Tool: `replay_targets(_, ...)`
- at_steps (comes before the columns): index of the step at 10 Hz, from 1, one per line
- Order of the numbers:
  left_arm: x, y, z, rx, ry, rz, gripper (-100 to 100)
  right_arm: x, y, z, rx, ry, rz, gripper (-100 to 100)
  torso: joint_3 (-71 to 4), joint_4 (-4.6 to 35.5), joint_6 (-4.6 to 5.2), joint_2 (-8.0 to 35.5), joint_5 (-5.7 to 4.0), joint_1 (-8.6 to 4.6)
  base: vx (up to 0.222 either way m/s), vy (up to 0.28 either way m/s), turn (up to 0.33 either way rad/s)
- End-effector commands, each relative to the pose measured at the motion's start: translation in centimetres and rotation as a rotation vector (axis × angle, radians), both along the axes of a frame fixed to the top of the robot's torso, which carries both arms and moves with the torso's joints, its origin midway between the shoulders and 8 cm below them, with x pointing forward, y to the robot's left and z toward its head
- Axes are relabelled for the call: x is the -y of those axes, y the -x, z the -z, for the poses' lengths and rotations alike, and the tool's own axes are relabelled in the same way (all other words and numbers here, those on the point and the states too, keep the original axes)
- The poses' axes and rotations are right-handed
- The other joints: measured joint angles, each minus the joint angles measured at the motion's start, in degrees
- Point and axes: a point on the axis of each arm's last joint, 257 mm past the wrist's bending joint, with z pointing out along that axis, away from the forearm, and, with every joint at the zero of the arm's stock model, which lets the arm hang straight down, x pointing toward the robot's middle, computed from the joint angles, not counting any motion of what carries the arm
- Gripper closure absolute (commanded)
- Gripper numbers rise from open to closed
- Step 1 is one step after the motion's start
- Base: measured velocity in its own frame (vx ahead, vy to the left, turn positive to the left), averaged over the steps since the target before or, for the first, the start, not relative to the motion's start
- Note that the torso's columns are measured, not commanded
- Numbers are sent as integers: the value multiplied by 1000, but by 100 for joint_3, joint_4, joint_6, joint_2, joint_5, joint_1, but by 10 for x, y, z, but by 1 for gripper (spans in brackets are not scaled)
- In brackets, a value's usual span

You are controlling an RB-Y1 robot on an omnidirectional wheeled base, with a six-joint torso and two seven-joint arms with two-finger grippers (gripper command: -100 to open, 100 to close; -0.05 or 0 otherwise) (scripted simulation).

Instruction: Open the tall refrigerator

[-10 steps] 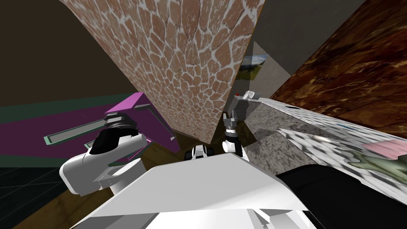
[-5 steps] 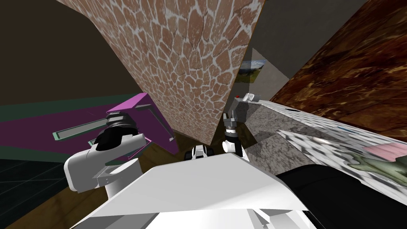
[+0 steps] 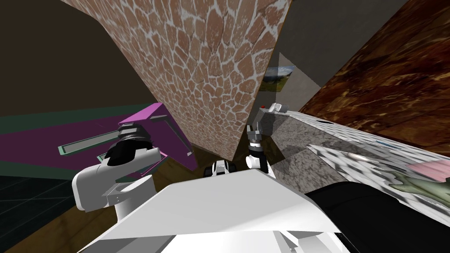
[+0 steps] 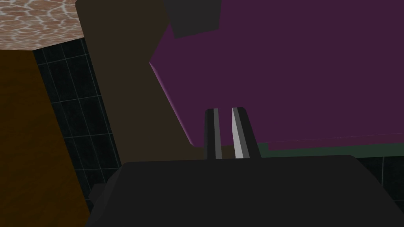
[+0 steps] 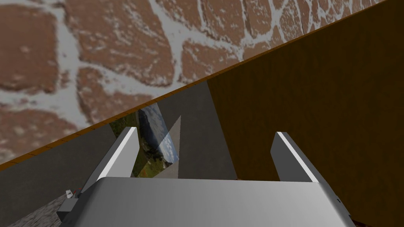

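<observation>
Not much happened in the last second, honestly. The far scene in the head view slid a hair toward 6 o'clock, which is your head or torso turning, not the room. Your left forearm came in a touch toward the chest. Over the last half second it's basically frozen.

Your left gripper (image 4: 225,111) sits at 9 o'clock in the head view, up against the purple fridge (image 3: 35,149). I'm taking that tall purple box with dark green trim as the fridge. Its fingers (image 4: 238,130) are nearly closed, just a thin slit. I can't see anything pinched in there, only flat purple beyond.

A green-rimmed grey slab (image 3: 83,144) sticks out at 9 o'clock of your wrist. Could be a door edge, can't tell. What looks like a handle bar (image 3: 180,137) is at 3 o'clock of the wrist, apart from it.

Next is the stone wall (image 3: 206,74) at 12. Your right gripper (image 5: 206,132) is just past centre, spread wide and empty, and the grey counter (image 3: 290,136) is at 3 o'clock.

My read: no clear door swing yet, so either the pull hasn't started or you've got no hold.
</observation>
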Motion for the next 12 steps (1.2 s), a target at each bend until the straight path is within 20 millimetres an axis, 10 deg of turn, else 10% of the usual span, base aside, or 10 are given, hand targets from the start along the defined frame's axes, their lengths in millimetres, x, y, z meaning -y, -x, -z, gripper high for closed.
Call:
replay_targets(1,5,-2,-29,54,-45,15,-100,0,0,0,0,0,0,0,-2,7,6,2,-9,-4,0,0,0)
replay_targets(12,6,-2,-31,59,-50,17,-100,0,0,0,0,0,0,0,-11,9,15,-9,-21,-18,2,-1,2)
